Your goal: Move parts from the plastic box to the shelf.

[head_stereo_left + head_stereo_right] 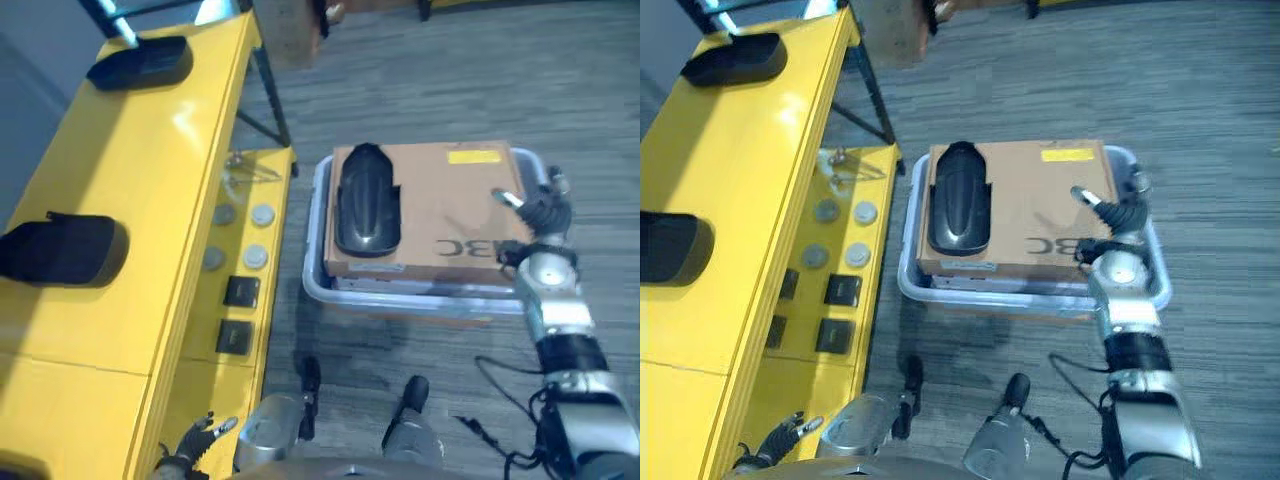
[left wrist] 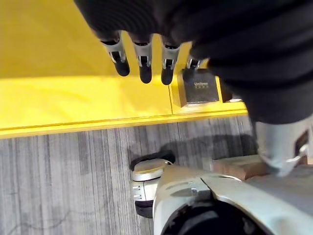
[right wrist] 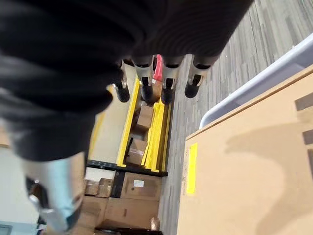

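A pale plastic box (image 1: 314, 281) stands on the floor, covered by a brown cardboard sheet (image 1: 455, 210). One glossy black part (image 1: 367, 200) lies on the sheet's left side. My right hand (image 1: 541, 213) hovers over the sheet's right edge, fingers (image 3: 166, 83) straight and holding nothing. The yellow shelf (image 1: 150, 190) runs along the left and carries three black parts, spaced from far (image 1: 140, 62) to near (image 1: 62, 250). Low by the shelf's near front edge hangs my left hand (image 1: 196, 438), fingers (image 2: 145, 62) straight and empty.
A lower yellow ledge holds round silver discs (image 1: 262, 214) and small black boxes (image 1: 241, 291) between shelf and plastic box. A cardboard box (image 1: 290, 30) stands at the back. Grey carpet lies right of the plastic box.
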`<state>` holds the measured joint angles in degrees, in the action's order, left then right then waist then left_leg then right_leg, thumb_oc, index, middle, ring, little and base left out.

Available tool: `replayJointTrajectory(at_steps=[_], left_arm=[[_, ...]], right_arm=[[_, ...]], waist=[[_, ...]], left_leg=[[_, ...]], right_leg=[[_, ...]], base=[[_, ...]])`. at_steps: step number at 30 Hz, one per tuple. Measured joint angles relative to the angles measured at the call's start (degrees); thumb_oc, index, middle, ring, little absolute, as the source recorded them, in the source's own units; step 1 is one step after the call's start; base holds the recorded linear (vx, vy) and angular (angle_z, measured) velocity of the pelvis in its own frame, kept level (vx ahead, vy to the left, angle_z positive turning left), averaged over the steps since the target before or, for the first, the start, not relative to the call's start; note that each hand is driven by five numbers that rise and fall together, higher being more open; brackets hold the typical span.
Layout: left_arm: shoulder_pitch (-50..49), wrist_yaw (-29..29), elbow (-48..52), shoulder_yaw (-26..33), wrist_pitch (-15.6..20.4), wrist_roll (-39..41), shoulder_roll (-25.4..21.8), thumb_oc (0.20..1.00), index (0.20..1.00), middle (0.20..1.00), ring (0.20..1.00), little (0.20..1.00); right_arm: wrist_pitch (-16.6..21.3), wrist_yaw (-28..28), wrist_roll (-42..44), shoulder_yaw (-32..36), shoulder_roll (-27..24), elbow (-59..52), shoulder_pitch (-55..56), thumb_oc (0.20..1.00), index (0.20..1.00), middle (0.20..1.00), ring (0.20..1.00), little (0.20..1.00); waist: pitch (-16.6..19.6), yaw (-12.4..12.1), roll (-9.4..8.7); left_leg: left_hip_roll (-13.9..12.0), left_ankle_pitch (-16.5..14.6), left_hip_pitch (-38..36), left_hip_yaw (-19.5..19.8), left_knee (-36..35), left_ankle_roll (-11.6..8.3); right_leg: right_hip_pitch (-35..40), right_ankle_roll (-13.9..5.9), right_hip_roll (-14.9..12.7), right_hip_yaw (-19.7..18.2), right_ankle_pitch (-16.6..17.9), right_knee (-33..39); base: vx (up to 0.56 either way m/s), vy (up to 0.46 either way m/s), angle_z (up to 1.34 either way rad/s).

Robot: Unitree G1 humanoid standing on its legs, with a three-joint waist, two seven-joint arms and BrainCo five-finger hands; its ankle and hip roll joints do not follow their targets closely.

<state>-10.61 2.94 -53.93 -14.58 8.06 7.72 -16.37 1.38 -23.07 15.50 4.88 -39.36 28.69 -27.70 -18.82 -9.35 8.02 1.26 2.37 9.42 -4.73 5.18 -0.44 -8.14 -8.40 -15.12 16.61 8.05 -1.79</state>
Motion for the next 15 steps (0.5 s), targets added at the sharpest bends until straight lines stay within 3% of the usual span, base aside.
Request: replayJointTrajectory(at_steps=[6, 15], left_arm=[[0.8, 0.1, -3.4, -0.2, 0.5, 0.1, 0.0, 1.0, 1.0, 1.0, 1.0, 1.0], [0.8, 0.4, -4.2, -0.4, 2.0, 0.2, -0.2, 1.0, 1.0, 1.0, 1.0, 1.0]], right_arm=[[0.3, -1.3, 2.3, 0.3, -3.9, 6.1, -3.3, 1.0, 1.0, 1.0, 1.0, 1.0], [2.8, -1.3, 6.2, 0.2, -3.6, 9.1, -4.5, 1.0, 1.0, 1.0, 1.0, 1.0]], waist=[[-6.2, -0.8, 0.21], [-6.7, -3.2, 0.13]], left_leg=[[-0.2, 0.1, 2.1, 0.7, 0.8, -0.06], [0.1, 0.2, 2.4, 2.0, 0.8, -0.08]], right_leg=[[-1.9, 0.43, 0.1, 0.5, -0.4, -1.2], [-1.5, 0.28, -0.3, 2.2, -1.1, -1.5]], base=[[-0.08, 0.024, 0.07], [-0.02, 0.005, 0.07]])
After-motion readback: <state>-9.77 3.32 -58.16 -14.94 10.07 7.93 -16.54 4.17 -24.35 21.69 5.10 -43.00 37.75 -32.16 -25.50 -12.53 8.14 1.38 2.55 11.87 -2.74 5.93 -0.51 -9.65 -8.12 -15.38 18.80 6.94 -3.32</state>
